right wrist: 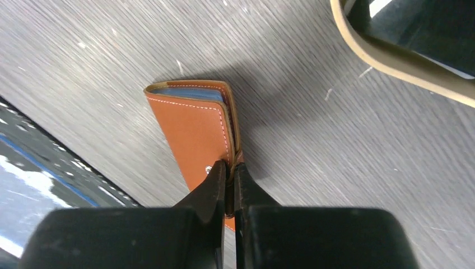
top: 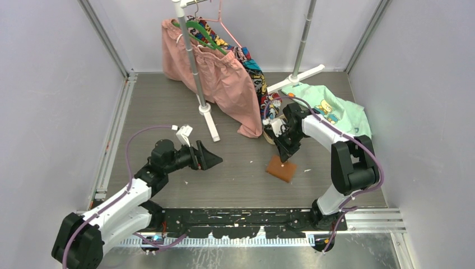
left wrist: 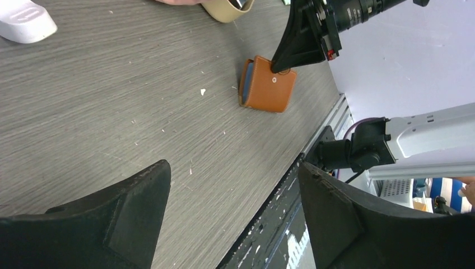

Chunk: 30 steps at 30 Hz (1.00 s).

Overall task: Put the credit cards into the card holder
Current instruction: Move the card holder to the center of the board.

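**Overhead and wrist views.** I take the card holder (top: 281, 168) as my reference; it lies folded on the grey wood-grain table (top: 235, 185).

- **Beyond it and to the left:** a white rack (top: 193, 61) carries a pink garment (top: 221, 84).
- **Beyond it and to the right:** a green shirt (top: 330, 109) lies crumpled.
- **Well to its left:** the left gripper (top: 210, 156) hovers, fingers spread wide with nothing between them.
- **Directly over it:** the right gripper (right wrist: 229, 168) has its fingers pinched onto one edge, just beside the snap (right wrist: 208, 168). I cannot tell whether both leaves are caught.
- **Just beyond it:** a beige oval tray (right wrist: 392, 64) sits on the table.

Blue lining shows at the card holder's open edge.
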### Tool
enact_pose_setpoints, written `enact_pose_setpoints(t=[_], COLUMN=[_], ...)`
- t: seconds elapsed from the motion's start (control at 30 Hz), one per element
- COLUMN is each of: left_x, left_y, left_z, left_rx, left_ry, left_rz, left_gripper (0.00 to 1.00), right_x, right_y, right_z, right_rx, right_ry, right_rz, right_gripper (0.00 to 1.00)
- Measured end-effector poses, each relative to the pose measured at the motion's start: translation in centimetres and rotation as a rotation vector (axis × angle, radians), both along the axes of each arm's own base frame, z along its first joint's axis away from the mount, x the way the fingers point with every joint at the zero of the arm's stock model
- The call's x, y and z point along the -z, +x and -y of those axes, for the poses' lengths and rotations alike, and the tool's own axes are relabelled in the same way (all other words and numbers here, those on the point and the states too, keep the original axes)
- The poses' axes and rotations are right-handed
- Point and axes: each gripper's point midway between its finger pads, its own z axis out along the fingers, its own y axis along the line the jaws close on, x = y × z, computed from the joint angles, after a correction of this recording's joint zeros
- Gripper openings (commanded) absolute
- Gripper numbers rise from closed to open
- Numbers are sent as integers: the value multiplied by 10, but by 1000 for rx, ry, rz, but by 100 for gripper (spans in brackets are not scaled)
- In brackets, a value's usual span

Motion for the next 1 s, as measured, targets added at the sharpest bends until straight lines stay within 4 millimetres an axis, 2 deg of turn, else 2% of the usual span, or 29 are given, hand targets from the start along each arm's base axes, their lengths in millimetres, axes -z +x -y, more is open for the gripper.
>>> enact_pose_setpoints(t=[0.03, 0.07, 0.17, 0.2, 0.27, 0.37, 0.53, 0.6, 0.67, 0.8, 0.9, 1.0], left_x=[0, 1, 4, 6, 10, 18, 39, 49, 62, 92, 112, 115], left_y=[-1, -3, -9, -11, -16, -23, -40, -44, -45, -45, -41, -30], left_z=[1, 2, 7, 9, 13, 20, 35, 42, 48, 60, 72, 99], left_rx=[2, 5, 14, 17, 23, 30, 71, 86, 99, 153, 208, 248], left_ry=[-1, -1, -4, 0, 13, 47, 132, 174, 224, 322, 358, 313], left_rz=[0, 1, -2, -3, -1, 21, 69, 89, 109, 166, 206, 277], left_gripper=[83, 83, 81, 80, 79, 79, 75, 71, 69, 69, 67, 65], right_x=[-1, -2, -6, -8, -10, -18, -46, -55, -58, -41, -21, -2], right_y=[0, -1, -5, -9, -14, -16, 7, 5, -7, -28, -32, -33], right_z=[-5, -11, -32, -40, -50, -50, -16, -10, -14, -21, -27, -36], right_rx=[25, 44, 83, 86, 92, 97, 94, -24, -228, -584, -742, -833], right_ry=[16, 40, 124, 156, 193, 222, 275, 301, 344, 426, 453, 425], right_rz=[-7, -16, -51, -68, -88, -70, 106, 171, 209, 241, 272, 314], right_gripper=[7, 15, 47, 55, 63, 66, 71, 77, 80, 78, 76, 72])
